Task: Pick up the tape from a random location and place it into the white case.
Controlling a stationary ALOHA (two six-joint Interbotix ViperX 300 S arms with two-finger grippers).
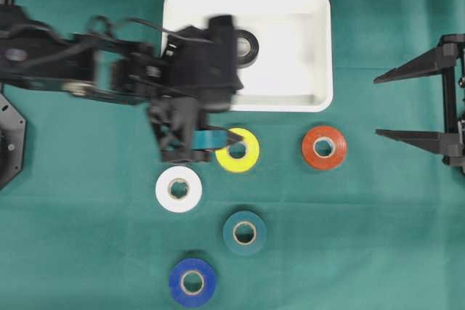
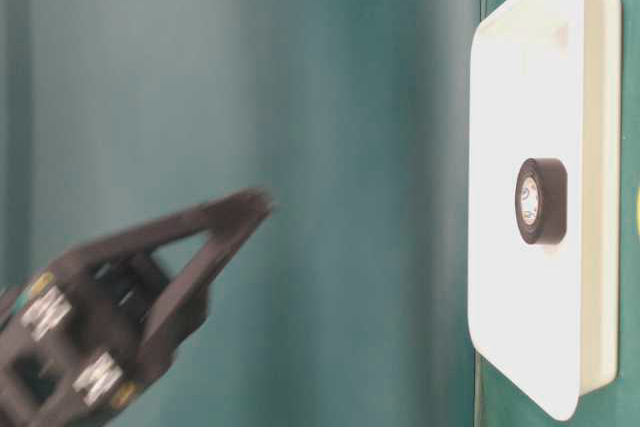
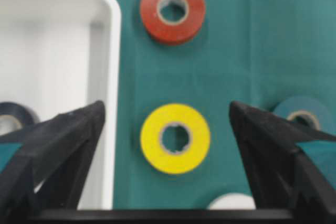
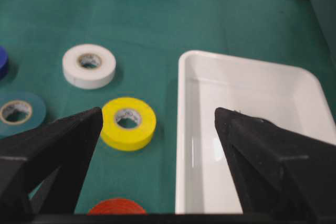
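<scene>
One black tape (image 1: 247, 47) already lies in the white case (image 1: 320, 49). The left gripper (image 3: 168, 129), fingers spread and empty, hovers over the yellow tape (image 3: 175, 138) at 6 o'clock of the case; next it must withdraw, still open.

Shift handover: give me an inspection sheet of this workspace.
Surface: green cloth.
Job's things: white case holds a black tape; yellow tape, red tape, white tape, teal tape, blue tape lie on the cloth.
Clutter: nothing seen.
Grippers: left gripper open above the yellow tape; right gripper open, empty, at the edge.
Cables: on the left arm.
Surroundings: nothing seen.
</scene>
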